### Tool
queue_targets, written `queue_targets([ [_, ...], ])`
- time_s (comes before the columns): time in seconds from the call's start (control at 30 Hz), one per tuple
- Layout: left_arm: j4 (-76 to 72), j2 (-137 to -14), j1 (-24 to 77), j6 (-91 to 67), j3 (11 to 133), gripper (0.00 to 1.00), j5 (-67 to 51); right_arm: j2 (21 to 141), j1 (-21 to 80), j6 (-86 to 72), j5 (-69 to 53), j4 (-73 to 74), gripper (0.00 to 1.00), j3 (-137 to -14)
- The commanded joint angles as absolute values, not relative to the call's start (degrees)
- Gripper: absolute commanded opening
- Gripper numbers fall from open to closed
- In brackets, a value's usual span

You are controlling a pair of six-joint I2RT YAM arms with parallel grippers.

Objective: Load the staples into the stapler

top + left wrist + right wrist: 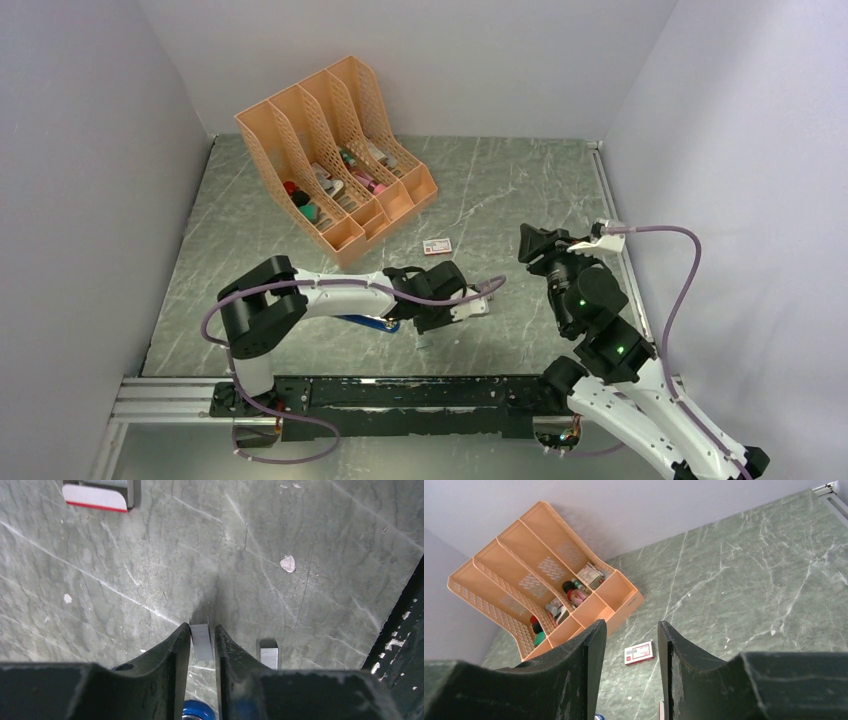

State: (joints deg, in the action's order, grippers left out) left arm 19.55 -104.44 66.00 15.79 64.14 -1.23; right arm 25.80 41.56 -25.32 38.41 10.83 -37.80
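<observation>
While the left gripper [202, 632] has the staples [201, 647] loose between slightly open fingers, the right gripper [630, 627] hangs open and empty. If held narrowly, the staples could twist, snap or slip free before reaching the blue stapler [197, 711].

A peach, lattice-sided file organizer [262, 150] with four slots stands at the far left of the green marbled tabletop [520, 190], with small colourful items in its slots. A little white-and-red box [437, 246] lies flat near its front corner, not touching it.
</observation>
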Motion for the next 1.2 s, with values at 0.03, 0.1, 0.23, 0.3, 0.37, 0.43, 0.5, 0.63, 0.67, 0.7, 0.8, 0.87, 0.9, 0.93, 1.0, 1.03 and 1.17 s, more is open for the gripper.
queue_targets([
  [0.03,22.5,-104.8,66.6,17.1,64.5,0.38,1.1,26.3,41.3,-25.9,38.8,10.6,0.47,-36.7],
  [0.1,22.3,-104.4,66.6,16.9,64.1,0.44,1.1,26.6,41.3,-25.9,38.5,10.6,0.47,-36.7],
  [0.23,20.9,-102.0,66.6,15.0,63.4,0.49,2.6,27.2,41.4,-26.0,38.3,11.2,0.47,-36.8],
  [0.3,19.2,-99.1,66.2,13.9,62.5,0.54,3.1,27.6,41.3,-25.9,38.1,11.3,0.48,-36.9],
  [0.37,16.8,-94.9,64.6,12.4,61.4,0.58,2.1,28.4,41.3,-25.3,38.1,11.3,0.49,-36.9],
  [0.43,14.6,-90.1,61.2,10.4,59.9,0.62,-1.0,29.6,41.3,-25.1,38.8,11.7,0.50,-37.1],
  [0.5,12.4,-85.1,56.4,7.6,58.0,0.64,-5.3,31.1,41.3,-24.7,40.4,11.4,0.52,-36.8],
  [0.63,8.5,-75.4,45.9,1.7,54.0,0.68,-10.0,33.2,41.3,-20.5,37.0,6.7,0.54,-33.8],
  [0.67,8.2,-73.4,42.9,0.4,53.3,0.69,-10.8,34.4,41.3,-18.9,34.0,5.9,0.54,-33.6],
  [0.7,8.2,-71.7,40.1,-0.9,53.0,0.70,-12.0,36.2,41.3,-17.8,30.7,5.9,0.55,-34.0],
  [0.8,8.8,-68.0,32.8,-4.3,52.7,0.73,-16.2,44.5,41.4,-11.3,15.1,7.5,0.63,-37.7],
  [0.87,9.9,-66.6,27.9,-6.6,53.0,0.76,-17.7,51.2,41.4,-3.8,-1.1,6.7,0.64,-40.0],
  [0.9,10.9,-66.2,25.8,-7.6,53.1,0.76,-18.6,55.6,41.3,-0.9,-9.2,7.1,0.65,-41.7],
  [0.93,11.4,-65.7,23.5,-8.6,52.9,0.77,-19.4,58.0,41.3,1.4,-12.2,8.4,0.74,-43.7],
  [1.0,11.8,-64.3,19.8,-9.7,52.1,0.78,-20.9,64.0,41.4,5.5,-19.6,10.5,0.86,-46.8],
  [1.03,11.7,-63.5,18.4,-10.0,51.6,0.79,-21.1,65.5,41.4,7.0,-20.7,10.8,0.90,-47.6],
  [1.17,11.1,-59.3,14.5,-10.1,48.9,0.83,-20.6,65.1,41.4,12.0,-19.4,5.2,0.92,-44.1],
])
